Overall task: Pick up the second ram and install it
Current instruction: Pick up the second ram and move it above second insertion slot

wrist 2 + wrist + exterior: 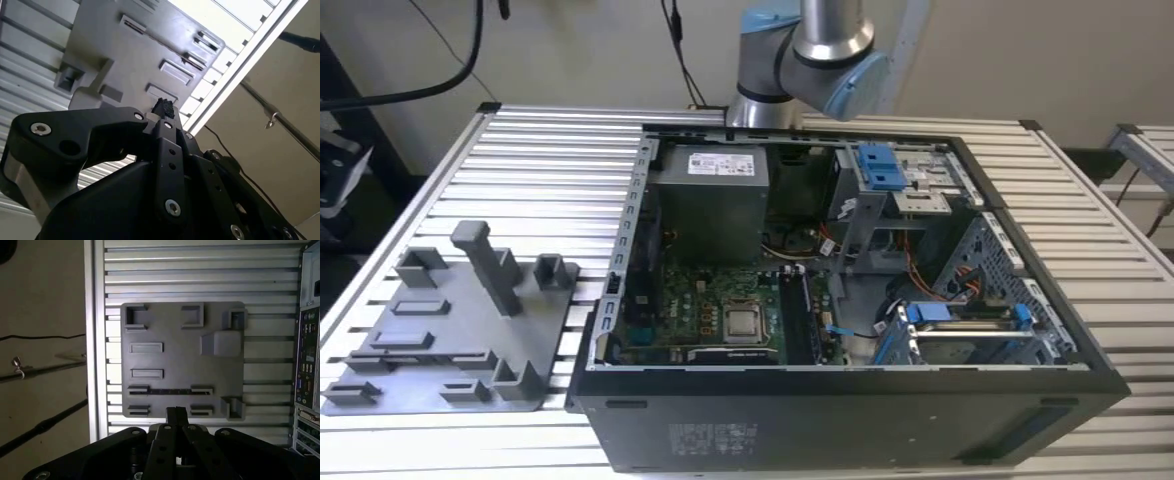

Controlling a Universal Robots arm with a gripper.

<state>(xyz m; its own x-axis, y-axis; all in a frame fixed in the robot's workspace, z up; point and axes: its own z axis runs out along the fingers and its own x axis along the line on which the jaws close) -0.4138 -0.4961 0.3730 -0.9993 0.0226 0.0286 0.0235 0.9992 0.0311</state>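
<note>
The second ram [170, 391] shows as a thin dark strip standing on edge between two low holders of the grey plastic fixture [180, 350]. In the first wrist view my gripper [176, 412] hangs high above the fixture, over the edge nearest the ram, its black fingers closed together with nothing between them. The second wrist view shows the gripper [165, 107] from the side, with the ribbed fingertips meeting over the fixture [130, 60]. In the exterior view the fixture [454, 330] lies on the slatted table at the exterior view's left.
An open computer case [854, 300] stands beside the fixture, its motherboard and memory slots [798, 320] exposed. The case's rear ports [310, 365] show in the first wrist view. The arm's joints [807, 60] rise behind the case. A tall post [491, 265] stands on the fixture.
</note>
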